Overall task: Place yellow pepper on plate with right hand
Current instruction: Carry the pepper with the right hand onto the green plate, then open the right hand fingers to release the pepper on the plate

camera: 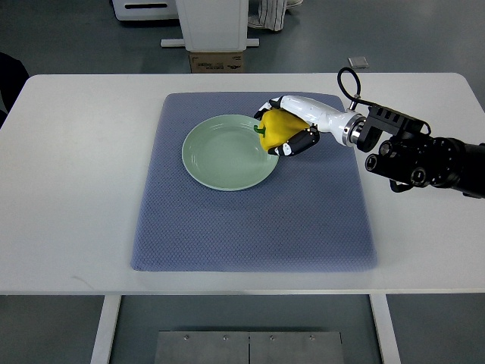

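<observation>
A yellow pepper [276, 129] with a green stem hangs over the right rim of the pale green plate [220, 155]. My right hand [286, 127] is shut on the pepper, white and black fingers wrapped over its top and underside. The right arm comes in from the right edge of the top view. The plate lies on a blue-grey mat [250, 220] and holds nothing. I cannot tell whether the pepper touches the rim.
The mat covers the middle of a white table [68, 189]. A cardboard box [217, 62] and a white stand base [211, 26] sit beyond the far edge. A black cable [350, 85] loops above my right wrist.
</observation>
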